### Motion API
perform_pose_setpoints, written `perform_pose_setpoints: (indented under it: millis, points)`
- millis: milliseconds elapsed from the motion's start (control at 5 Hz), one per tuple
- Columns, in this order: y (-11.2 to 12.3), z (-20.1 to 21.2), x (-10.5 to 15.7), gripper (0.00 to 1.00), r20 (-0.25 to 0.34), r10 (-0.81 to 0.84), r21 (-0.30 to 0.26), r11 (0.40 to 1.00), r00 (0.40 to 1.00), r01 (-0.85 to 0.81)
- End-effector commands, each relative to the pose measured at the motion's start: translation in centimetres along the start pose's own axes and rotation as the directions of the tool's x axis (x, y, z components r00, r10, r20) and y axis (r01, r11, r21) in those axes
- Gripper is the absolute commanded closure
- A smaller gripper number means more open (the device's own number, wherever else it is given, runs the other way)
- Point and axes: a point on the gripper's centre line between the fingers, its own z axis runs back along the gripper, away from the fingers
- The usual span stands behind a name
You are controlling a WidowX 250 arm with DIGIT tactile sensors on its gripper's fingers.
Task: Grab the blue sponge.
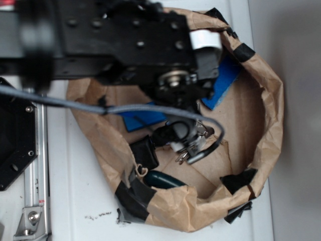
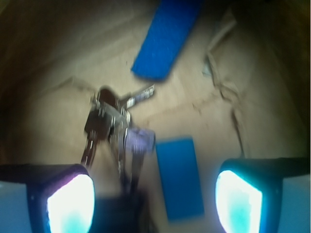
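This is looking like a robot lab: a black robot arm (image 1: 125, 45) is hanging over a white table (image 1: 75, 201), with a metal frame (image 1: 35, 201) at the lower left.

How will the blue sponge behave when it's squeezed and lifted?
The sponge lies flat as a thin slab, so it probably won't roll or tip. Its matte surface should resist slipping. It is likely light and may squash somewhat.
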Motion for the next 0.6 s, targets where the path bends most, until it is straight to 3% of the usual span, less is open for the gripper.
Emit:
perform_pose_setpoints:
  millis: [0, 200, 400]
  points:
    - [0.2, -1.1, 4.9, 0.00, 0.098, -0.003, -0.014, 1.000, 0.995, 0.005]
    - [-0.6, -1.9, 6.5, 0.00, 0.099, 0.008, -0.044, 0.999, 0.995, -0.004]
    - [-1.0, -3.9, 7.2, 0.00, 0.057, 0.020, 0.012, 1.000, 0.998, -0.021]
